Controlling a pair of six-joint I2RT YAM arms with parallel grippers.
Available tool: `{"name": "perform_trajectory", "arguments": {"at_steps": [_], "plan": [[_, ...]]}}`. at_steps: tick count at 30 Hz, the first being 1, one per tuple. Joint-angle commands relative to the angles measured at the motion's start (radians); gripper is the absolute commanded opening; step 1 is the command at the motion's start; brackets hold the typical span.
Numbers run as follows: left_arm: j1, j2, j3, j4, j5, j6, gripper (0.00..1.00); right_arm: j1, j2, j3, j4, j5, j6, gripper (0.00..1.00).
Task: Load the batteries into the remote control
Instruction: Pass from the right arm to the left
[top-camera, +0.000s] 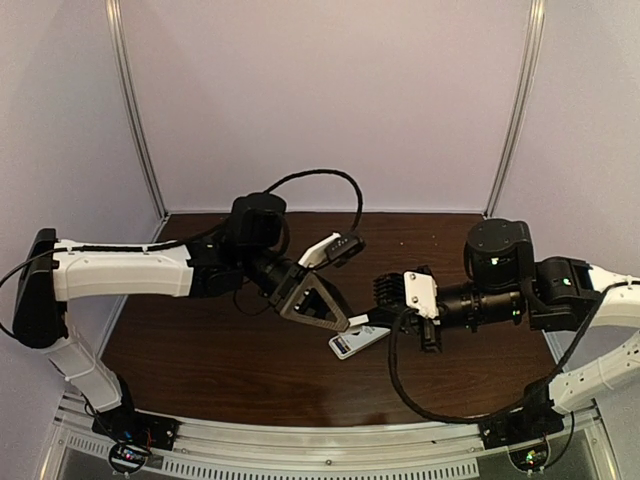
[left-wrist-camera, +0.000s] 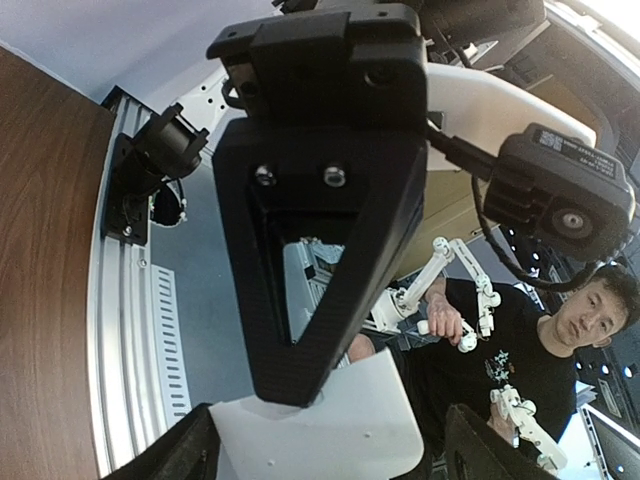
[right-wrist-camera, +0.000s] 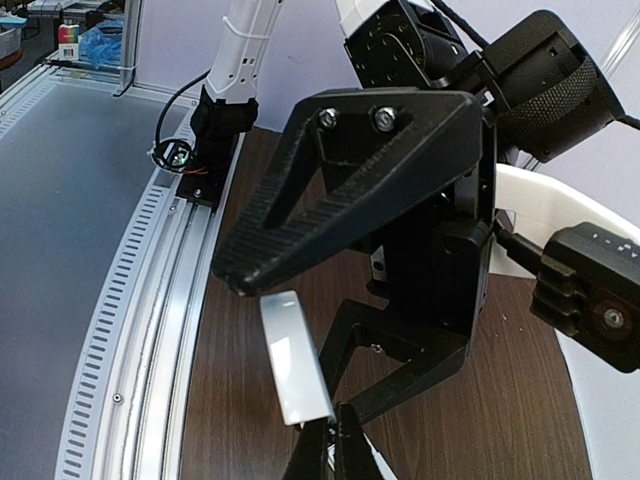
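Observation:
The remote control (top-camera: 358, 342) is a slim white handset with a small display, lying on the table. My right gripper (top-camera: 386, 321) is shut on one end of a small white piece, likely the battery cover. In the right wrist view the fingers (right-wrist-camera: 338, 455) pinch the lower end of the piece (right-wrist-camera: 295, 365). My left gripper (top-camera: 344, 326) is open and straddles the piece. In the left wrist view the plain white piece (left-wrist-camera: 340, 425) lies between the spread jaws of my left gripper (left-wrist-camera: 330, 455), close to the left one. The right gripper's finger (left-wrist-camera: 300, 270) reaches down onto the piece. No batteries show.
The dark wooden table (top-camera: 220, 350) has an aluminium rail (top-camera: 300, 450) along its near edge, which also shows in the right wrist view (right-wrist-camera: 150, 300). Pale walls with metal posts (top-camera: 140, 130) close off the back. A person (left-wrist-camera: 540, 340) sits beyond the near edge.

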Motion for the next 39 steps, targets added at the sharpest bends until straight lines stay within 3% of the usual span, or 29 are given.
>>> {"name": "perform_trajectory", "arguments": {"at_steps": [1, 6, 12, 25, 29, 39], "plan": [[-0.001, 0.015, 0.005, 0.075, 0.035, -0.032, 0.76, 0.016, 0.002, 0.024, -0.028, 0.041, -0.021, 0.00], [-0.002, 0.027, 0.006, 0.066, 0.045, -0.031, 0.64, 0.023, 0.002, 0.025, -0.039, 0.065, -0.036, 0.00], [-0.002, 0.037, 0.007, 0.056, 0.062, -0.032, 0.62, 0.041, 0.011, 0.041, -0.077, 0.096, -0.068, 0.00], [-0.003, 0.053, 0.015, 0.015, 0.095, -0.029, 0.65, 0.069, 0.029, 0.051, -0.114, 0.143, -0.097, 0.00], [-0.003, 0.055, 0.021, -0.016, 0.095, -0.013, 0.71, 0.073, 0.034, 0.052, -0.118, 0.147, -0.097, 0.00], [-0.002, 0.057, 0.036, -0.113, 0.086, 0.052, 0.71, 0.076, 0.045, 0.056, -0.124, 0.165, -0.095, 0.00]]}}
